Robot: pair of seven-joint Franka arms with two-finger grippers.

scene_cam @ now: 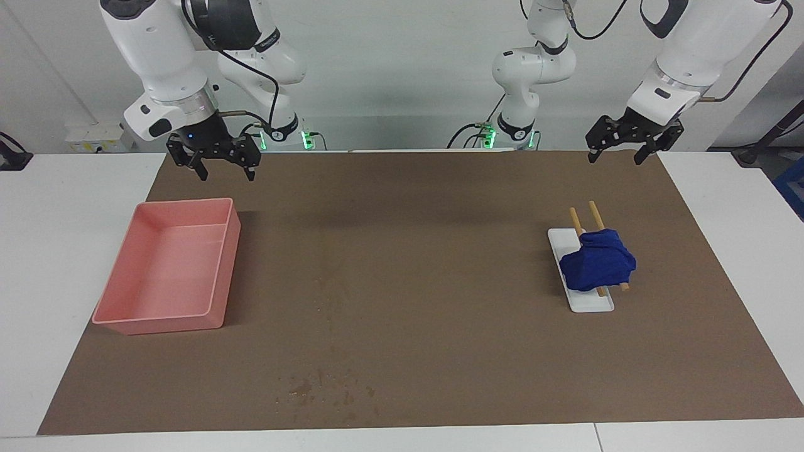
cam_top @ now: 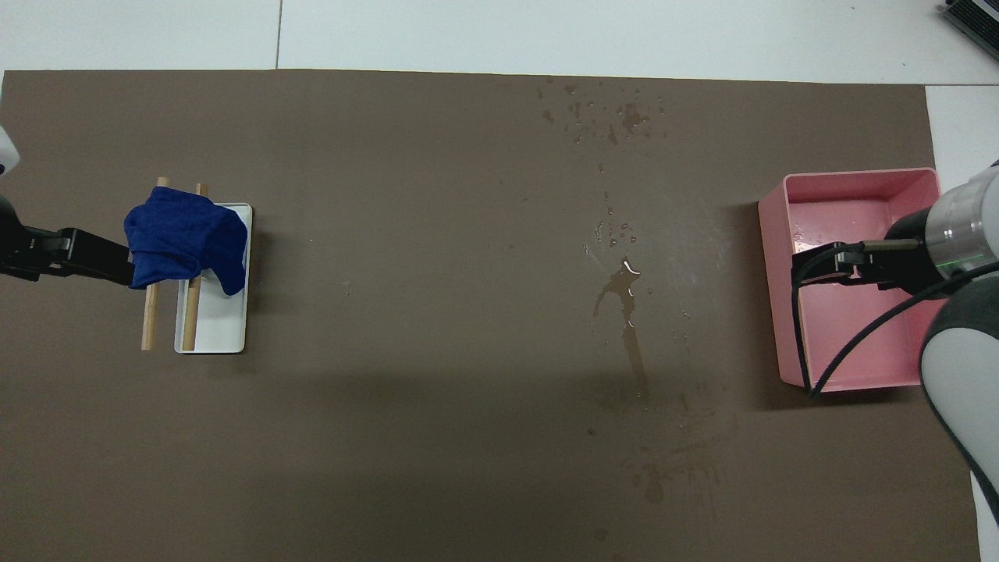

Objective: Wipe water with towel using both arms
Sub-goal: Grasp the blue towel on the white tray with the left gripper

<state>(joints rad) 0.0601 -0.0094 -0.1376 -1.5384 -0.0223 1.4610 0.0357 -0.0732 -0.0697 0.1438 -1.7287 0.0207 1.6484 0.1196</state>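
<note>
The deep-blue towel (scene_cam: 597, 260) lies bunched on two wooden sticks (scene_cam: 575, 220) across a small white tray (scene_cam: 590, 301), toward the left arm's end of the brown mat; it also shows in the overhead view (cam_top: 183, 238). The water (cam_top: 623, 285) is a thin glossy streak with small drops mid-mat, nearer the pink tray, and shows as faint specks in the facing view (scene_cam: 321, 300). My left gripper (scene_cam: 617, 156) hangs open and empty in the air over the mat beside the towel. My right gripper (scene_cam: 225, 171) hangs open and empty in the air by the pink tray.
The pink tray (scene_cam: 125, 320) stands at the right arm's end of the mat. A cluster of darker brown stains (scene_cam: 311, 389) lies farther from the robots than the water. White table (scene_cam: 50, 251) surrounds the mat.
</note>
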